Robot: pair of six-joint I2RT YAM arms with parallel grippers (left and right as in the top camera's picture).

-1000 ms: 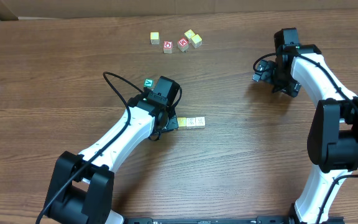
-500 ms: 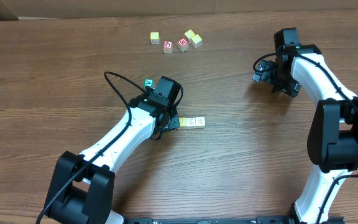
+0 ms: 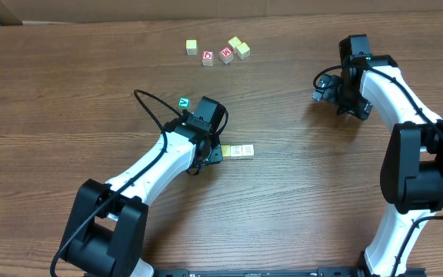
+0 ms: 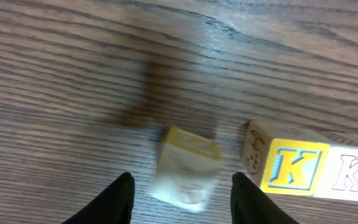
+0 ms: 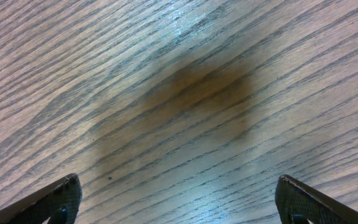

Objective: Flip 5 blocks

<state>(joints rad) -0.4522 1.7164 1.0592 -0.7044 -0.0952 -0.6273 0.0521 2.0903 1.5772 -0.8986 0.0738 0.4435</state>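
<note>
Three wooden blocks lie in a row at mid-table: a yellow-topped block [image 3: 225, 151], then two lettered blocks [image 3: 237, 151] [image 3: 248, 151]. My left gripper [image 3: 212, 151] is open just left of the row. In the left wrist view the yellow-topped block [image 4: 188, 163] is blurred and tilted between the fingertips of the gripper [image 4: 183, 178], touching neither; a yellow K block [image 4: 294, 167] and a white K block [image 4: 353, 171] lie to its right. My right gripper [image 3: 325, 86] [image 5: 178, 186] is open over bare wood at the far right.
Several small blocks cluster at the back of the table: a yellow one [image 3: 191, 47], two red-faced ones [image 3: 208, 58] [image 3: 226, 54] and two more yellow ones [image 3: 234, 42] [image 3: 243, 51]. A cardboard wall runs along the table's far edge.
My left wrist has barely moved, close to the row of three blocks. The right arm has not moved.
</note>
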